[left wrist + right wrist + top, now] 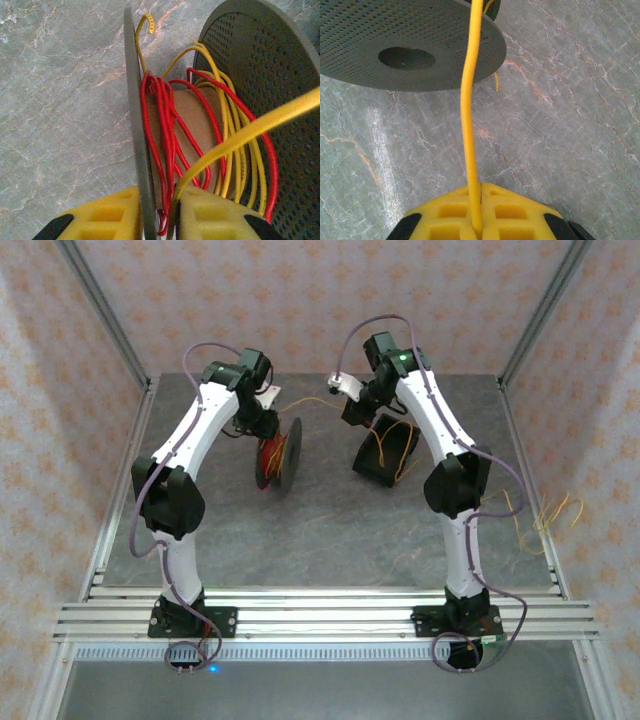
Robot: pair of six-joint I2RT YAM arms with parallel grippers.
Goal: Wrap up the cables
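The cables are red and yellow wires [170, 115] wound loosely on a brown-cored spool [278, 453] with dark perforated flanges [260, 65], standing on edge mid-table. My left gripper [160, 202] [262, 425] sits at the spool's rim. Its yellow fingers [105, 217] are closed over the thin grey flange [134, 100], some red strands and a yellow cable [250, 130]. My right gripper [481, 192] [345, 400] is shut on that yellow cable [470, 100], which runs slack over the spool's flange [405, 45].
A dark open box with yellow wire sits under the right arm. Loose yellow cable [545, 515] trails off the table's right edge. The grey marbled table [320, 530] is fenced by aluminium posts and patterned walls.
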